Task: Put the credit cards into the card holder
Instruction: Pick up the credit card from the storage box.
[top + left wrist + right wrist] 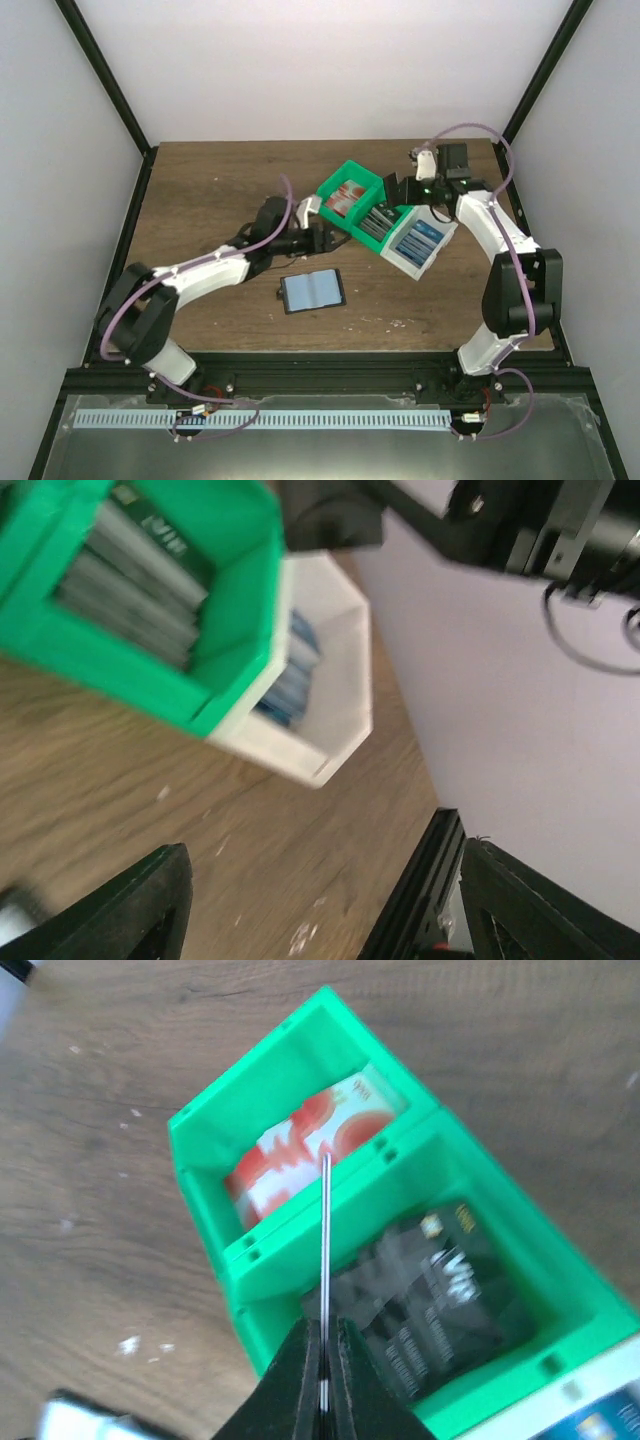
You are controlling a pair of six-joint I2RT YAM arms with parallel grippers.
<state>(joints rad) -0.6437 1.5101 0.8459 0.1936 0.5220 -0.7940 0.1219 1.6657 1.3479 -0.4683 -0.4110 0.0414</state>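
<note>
The card holder (313,291) lies open on the table, its greyish-blue lining facing up. Blue credit cards (418,243) stand in a white bin (436,262); the left wrist view also shows these blue cards (296,668). My right gripper (326,1365) is shut on a thin card (326,1250) seen edge-on, its colour hidden, held over the green bin (300,1250). From above, the right gripper (405,190) hovers at that bin's far side. My left gripper (335,910) is open with nothing between its fingers, well above the wood, and the left gripper (325,238) sits just left of the bins.
The green bin (350,190) has two compartments, one with a red-and-white card (300,1145) and one with dark cards (430,1300). It adjoins the white bin (330,710). A black frame rail (420,900) edges the table on the right, with walls all round.
</note>
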